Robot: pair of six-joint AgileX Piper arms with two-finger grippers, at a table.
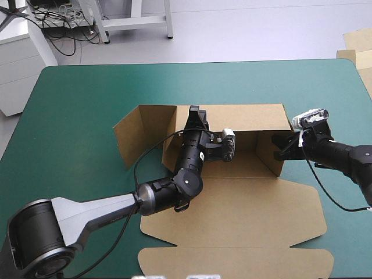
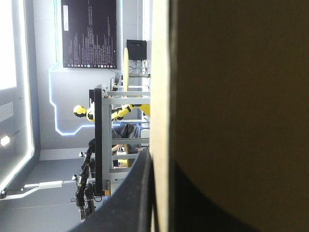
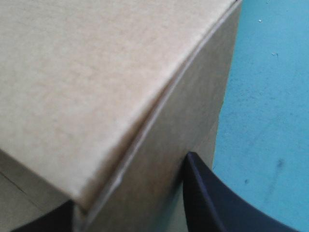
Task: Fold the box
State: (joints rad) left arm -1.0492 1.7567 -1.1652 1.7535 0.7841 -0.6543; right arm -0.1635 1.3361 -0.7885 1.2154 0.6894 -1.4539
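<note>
The brown box point(image 1: 244, 215) lies mid-table with its back wall point(image 1: 244, 118) raised and its lid panel flat toward the table's near edge. A left flap point(image 1: 136, 136) swings outward and the right side wall point(image 1: 268, 152) stands up. My left gripper point(image 1: 196, 118) sits on the back wall's top edge. In the left wrist view the board's pale edge point(image 2: 160, 96) runs between the black fingers point(image 2: 128, 198), so this gripper point(image 2: 161, 210) is shut on the box. My right gripper point(image 1: 280, 145) pinches the right side wall near its corner point(image 3: 159, 111), with a finger point(image 3: 212, 198) on each side of the board.
More brown board point(image 1: 357, 49) lies past the table's far right corner. Bare teal-green cover point(image 1: 75, 104) surrounds the box on the left, the far side and the right point(image 3: 265, 96).
</note>
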